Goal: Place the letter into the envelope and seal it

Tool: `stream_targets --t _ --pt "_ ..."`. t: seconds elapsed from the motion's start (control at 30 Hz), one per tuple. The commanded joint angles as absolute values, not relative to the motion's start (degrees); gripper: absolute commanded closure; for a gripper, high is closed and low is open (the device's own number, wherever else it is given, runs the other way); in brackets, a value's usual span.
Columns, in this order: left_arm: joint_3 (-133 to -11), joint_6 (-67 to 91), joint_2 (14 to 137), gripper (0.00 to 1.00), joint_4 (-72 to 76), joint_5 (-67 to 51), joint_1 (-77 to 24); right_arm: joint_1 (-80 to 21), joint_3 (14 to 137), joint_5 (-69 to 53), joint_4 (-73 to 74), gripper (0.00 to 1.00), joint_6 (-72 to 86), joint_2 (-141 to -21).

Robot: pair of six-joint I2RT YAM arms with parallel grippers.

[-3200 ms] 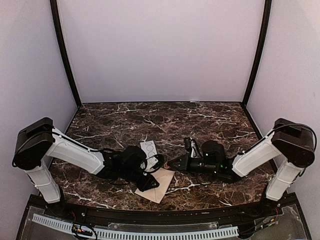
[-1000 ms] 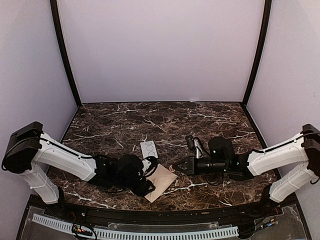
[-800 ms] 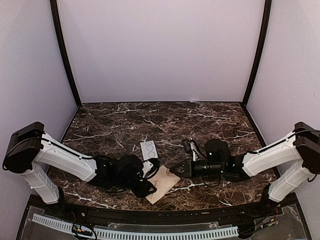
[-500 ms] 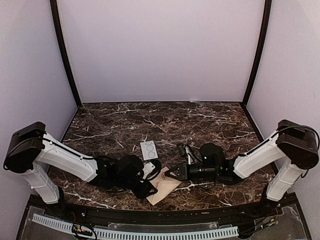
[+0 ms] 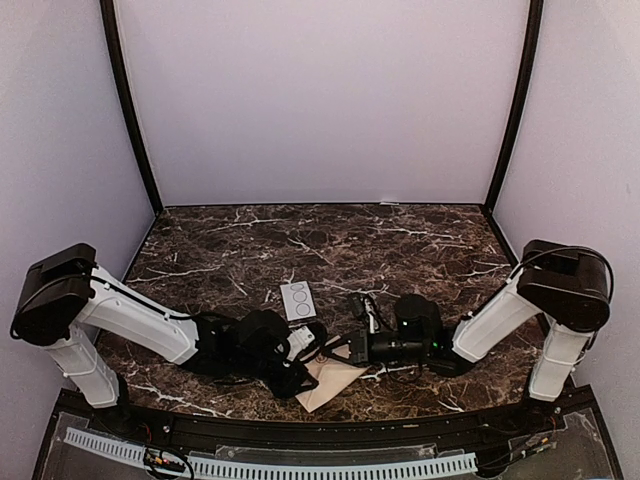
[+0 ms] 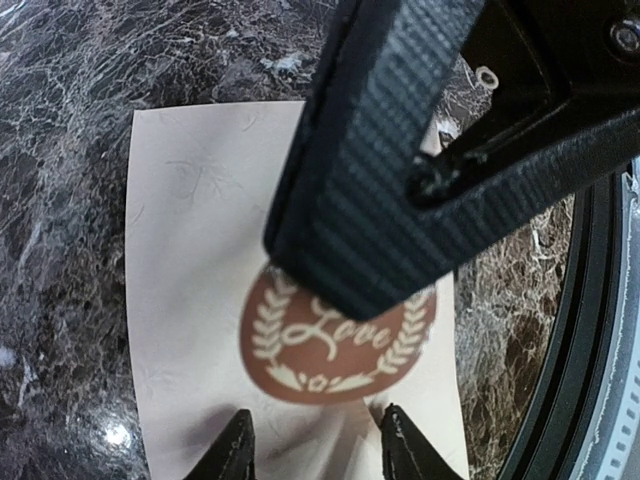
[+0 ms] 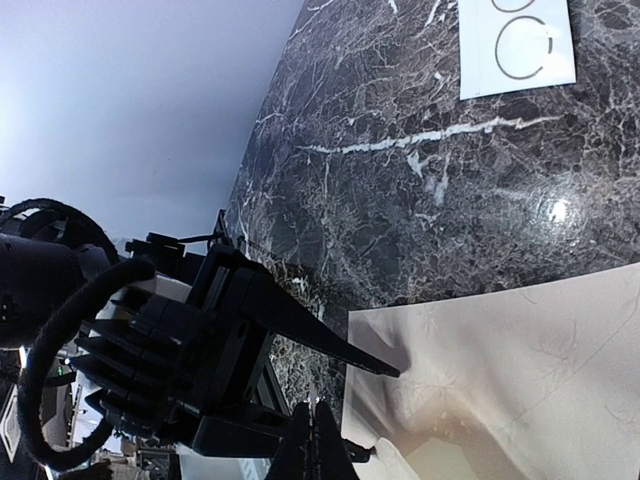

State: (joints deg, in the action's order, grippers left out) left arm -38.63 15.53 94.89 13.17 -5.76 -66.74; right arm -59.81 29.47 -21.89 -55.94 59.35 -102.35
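**A:** Envelope [image 5: 332, 385] [image 6: 195, 260] [image 7: 520, 360], position?

**B:** Flat on the worktop [image 5: 330, 240]. It lies at 6 o'clock on the marble, close to the near edge and roughly midway between the two arm bases. Pinkish-tan paper. Above it the right claw holds a round brown sticker [image 6: 330, 350] with a cream laurel wreath and the word "Love".

**A:** Right claw [image 5: 340, 352] [image 6: 345, 285] [image 7: 312, 440]?

**B:** It reaches in low from 3 o'clock. The fingers are pressed together, and they hold the sticker by its rim. The tip is down over the sticker's rim, and in the left wrist view it hides part of the wreath.

**A:** And the left claw [image 5: 300, 372] [image 6: 315, 450]?

**B:** It comes in from 9 o'clock, also low to the marble. The fingers are spread apart and grip nothing. The fingertips [image 6: 237, 440] sit over the envelope's end nearest that arm, one on each side of the sticker. In the right wrist view one finger's point meets the envelope's edge, and the paper puckers a little there.

**A:** How close are the two claws?

**B:** Very close. They face each other across the sticker. I can't tell whether they touch.

**A:** Anything else on the marble?

**B:** One small white card [image 5: 298, 300] [image 7: 515, 40] printed with circles. It lies flat at 11 o'clock from the envelope, near it but apart, with bare marble between them.
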Motion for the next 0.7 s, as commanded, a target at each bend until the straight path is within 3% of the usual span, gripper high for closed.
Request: stream_targets --t 0.0,0.27,0.67 --pt "-38.40 13.97 97.98 0.58 7.66 -7.46 -66.97 -60.92 28.39 -21.88 -61.95 1.00 62.72 -104.65" --pt "-38.69 13.52 98.09 0.59 8.51 -6.10 -66.97 -61.65 25.46 -20.15 -63.32 1.00 65.12 -104.00" --pt "-40.17 -4.94 96.92 0.55 13.96 3.05 -69.48 -61.74 18.76 -9.12 -50.59 1.00 61.85 -86.92"
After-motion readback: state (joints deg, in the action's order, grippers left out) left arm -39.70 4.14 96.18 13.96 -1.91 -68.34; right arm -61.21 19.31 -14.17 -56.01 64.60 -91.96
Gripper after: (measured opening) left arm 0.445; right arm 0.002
